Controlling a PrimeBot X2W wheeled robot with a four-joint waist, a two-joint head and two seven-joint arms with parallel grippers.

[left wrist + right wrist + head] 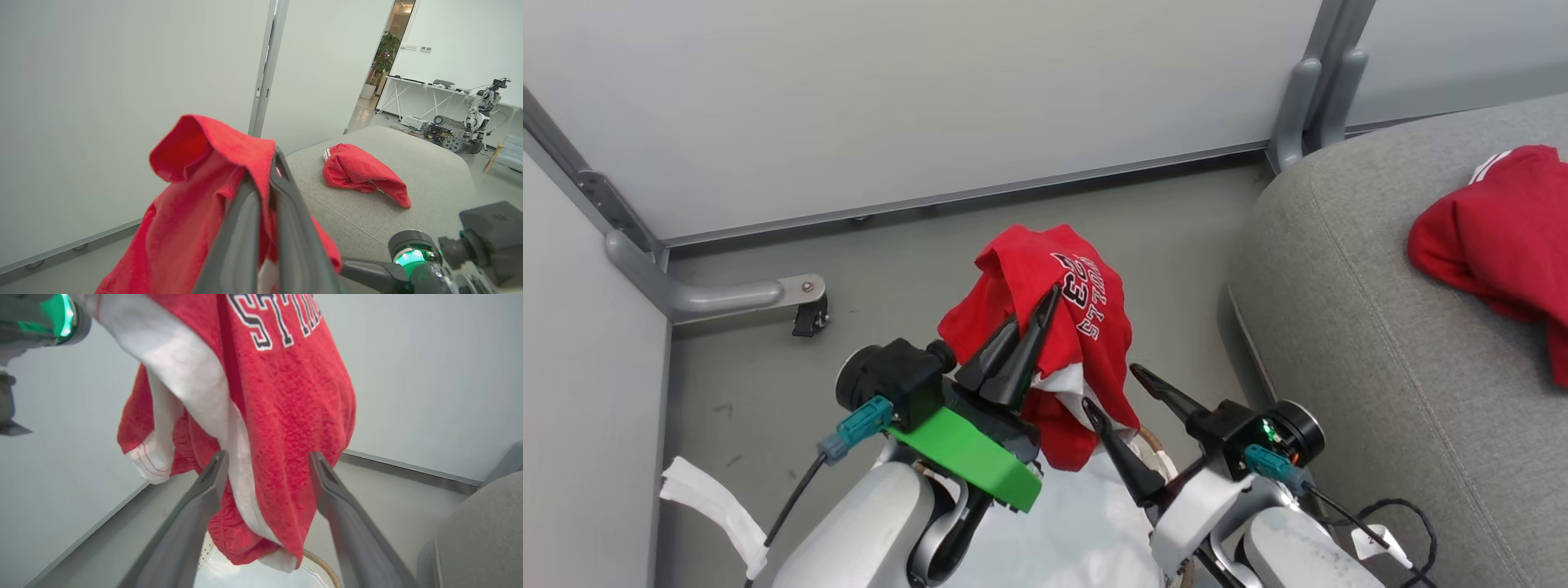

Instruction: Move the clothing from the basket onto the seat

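Observation:
My left gripper (1039, 314) is shut on a red garment (1086, 327) printed "BULLS 23", holding it up above the basket (1153, 447). In the left wrist view the gripper (264, 167) pinches a fold of this red cloth (192, 196). My right gripper (1111, 388) is open just right of the garment's hanging lower part. From the right wrist its fingers (268, 457) stand apart on either side of the red cloth (286, 396); I cannot tell whether they touch it. A second red garment (1503, 245) lies on the grey couch (1380, 343).
The basket's brown rim (322, 567) and white liner (253, 575) sit below the hanging cloth. White partition walls (931, 106) with grey rails and a castor foot (809, 314) stand close behind. Grey floor (1176, 229) runs between wall and couch.

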